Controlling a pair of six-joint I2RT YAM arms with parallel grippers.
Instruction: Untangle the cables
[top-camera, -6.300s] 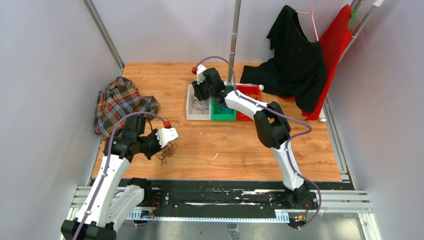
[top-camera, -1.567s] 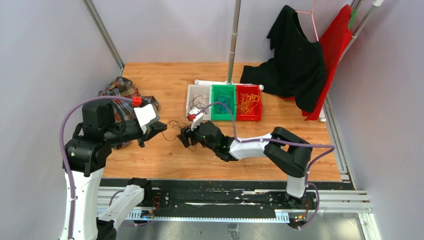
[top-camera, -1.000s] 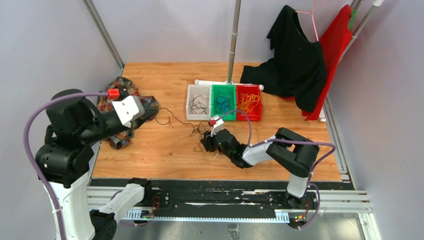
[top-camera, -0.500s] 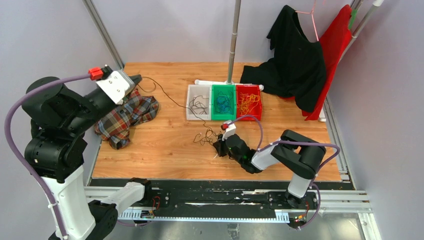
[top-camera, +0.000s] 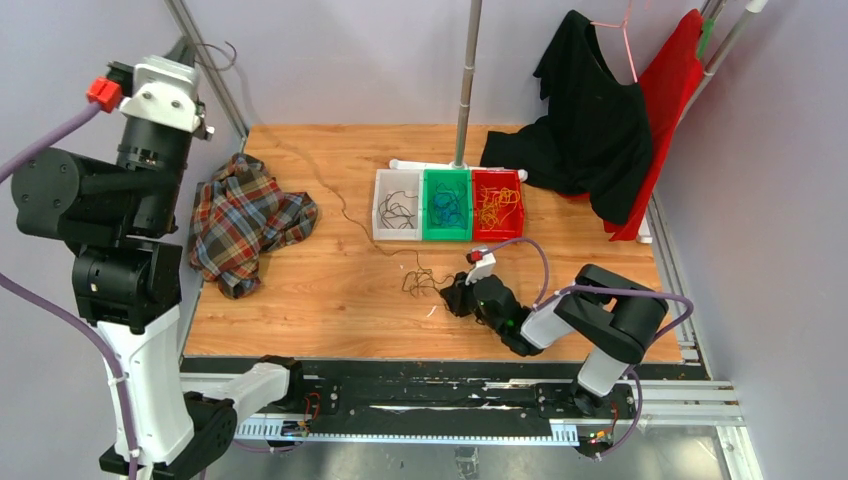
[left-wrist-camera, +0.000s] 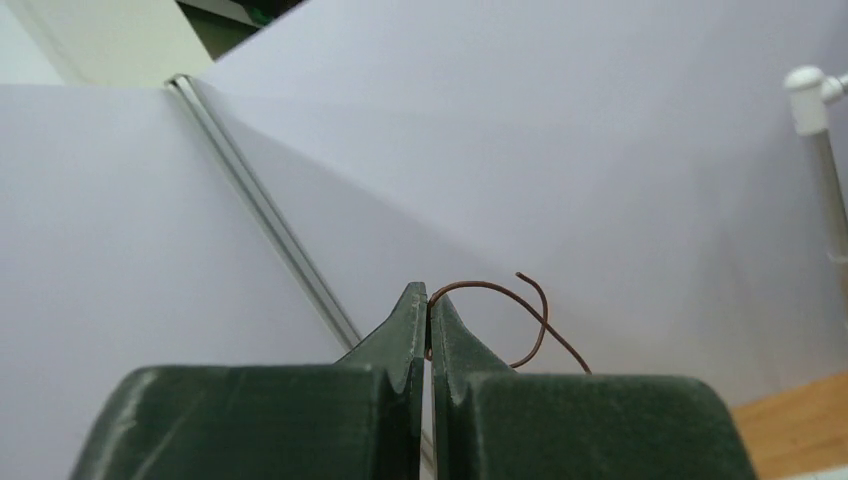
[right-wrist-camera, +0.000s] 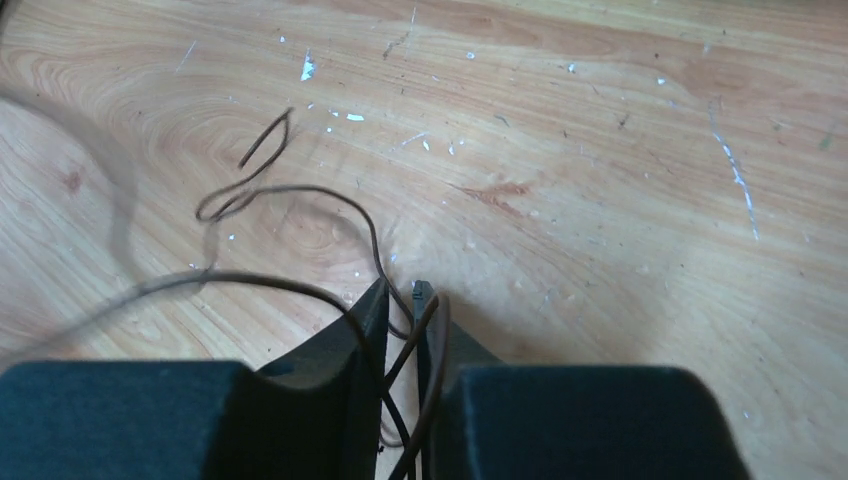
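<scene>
A thin dark brown cable (top-camera: 330, 195) runs slack across the wooden table from my raised left gripper (top-camera: 188, 45) down to a small loose tangle (top-camera: 420, 278). In the left wrist view the left gripper (left-wrist-camera: 428, 305) is shut on the brown cable's end (left-wrist-camera: 500, 295), which curls out past the tips against the wall. My right gripper (top-camera: 455, 297) lies low on the table, just right of the tangle. In the right wrist view it (right-wrist-camera: 400, 300) is slightly open around dark brown strands (right-wrist-camera: 300, 195) that loop over the wood.
A white bin (top-camera: 378, 205), a green bin (top-camera: 446, 237) and a red bin (top-camera: 497, 238) holding sorted wires stand at mid-table. A plaid shirt (top-camera: 245, 215) lies at left. A black garment (top-camera: 590, 130) hangs at back right beside a grey pole (top-camera: 465, 90).
My left gripper has risen high towards the far-left corner, drawing the brown cable out long. My right gripper has slid right and nearer with the tangle.
</scene>
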